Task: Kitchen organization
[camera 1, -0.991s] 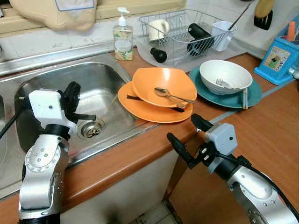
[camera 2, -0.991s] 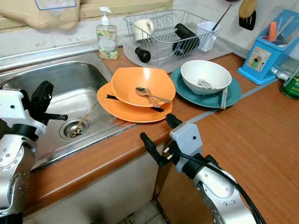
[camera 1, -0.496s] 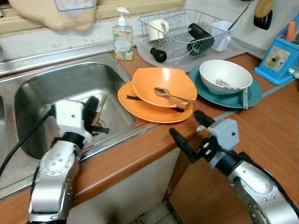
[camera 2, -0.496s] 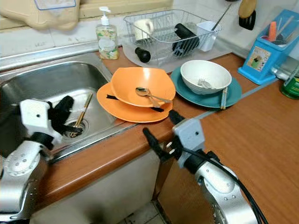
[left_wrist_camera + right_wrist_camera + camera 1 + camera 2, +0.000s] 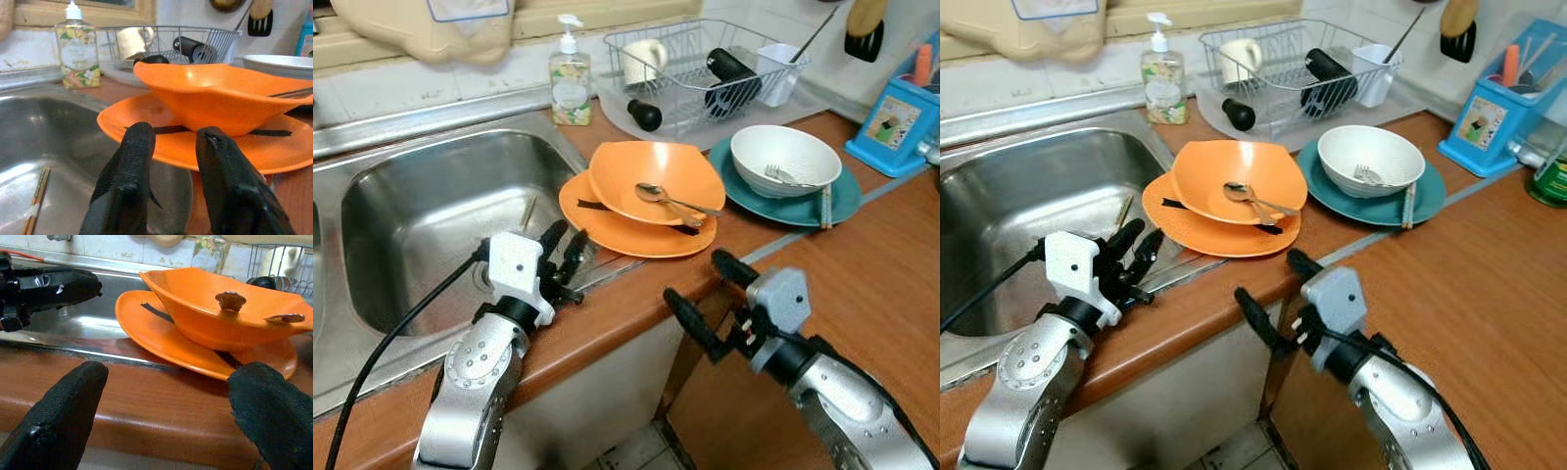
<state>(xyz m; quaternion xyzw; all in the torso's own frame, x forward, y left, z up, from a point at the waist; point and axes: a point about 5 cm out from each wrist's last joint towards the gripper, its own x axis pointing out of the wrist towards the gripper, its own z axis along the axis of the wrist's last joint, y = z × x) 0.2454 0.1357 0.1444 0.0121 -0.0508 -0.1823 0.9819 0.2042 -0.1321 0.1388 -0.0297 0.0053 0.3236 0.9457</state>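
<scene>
Orange shallow bowl [image 5: 656, 179], holding a metal spoon [image 5: 666, 199], sits on a flat orange plate [image 5: 626, 233] on the wooden counter [image 5: 862, 264], just beside the stainless-steel sink [image 5: 421, 215]. Left gripper [image 5: 563, 257], fingers narrowly parted and empty, hovers at the sink's edge near the plate rim. Right gripper [image 5: 705, 294], fingers spread wide and empty, hangs off the counter front. A wooden chopstick [image 5: 34, 208] lies in the sink.
</scene>
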